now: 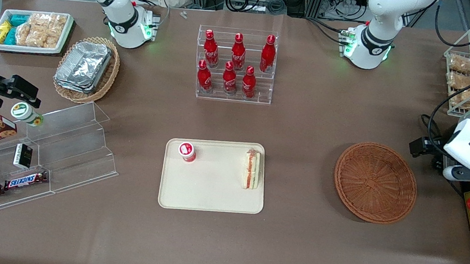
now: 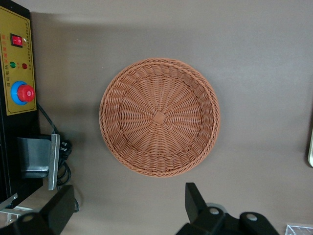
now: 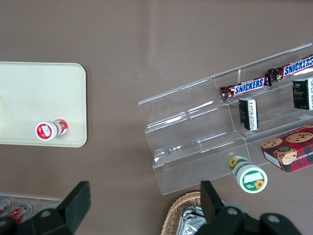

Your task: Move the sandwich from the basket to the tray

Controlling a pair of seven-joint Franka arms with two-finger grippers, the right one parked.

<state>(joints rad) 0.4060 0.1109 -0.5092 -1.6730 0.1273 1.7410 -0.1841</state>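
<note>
Browns, Cream and Red

The worktop point(image 1: 307, 127) is flat brown. On it the basket point(image 1: 375, 182) is reddish-brown weave, the tray point(image 1: 210, 187) cream. On the tray, the sandwich point(image 1: 252, 169) shows pale bread with red-orange and green stripes. Above the basket, the claw point(image 2: 129, 208) is black.

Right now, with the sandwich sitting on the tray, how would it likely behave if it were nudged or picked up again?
The sandwich looks soft, so a firm squeeze would probably dent the bread. It stands on a narrow edge near the rim of the tray, so a sideways nudge could tip it flat. It is probably light. The hand hangs open above the empty basket, well clear of it.
</note>
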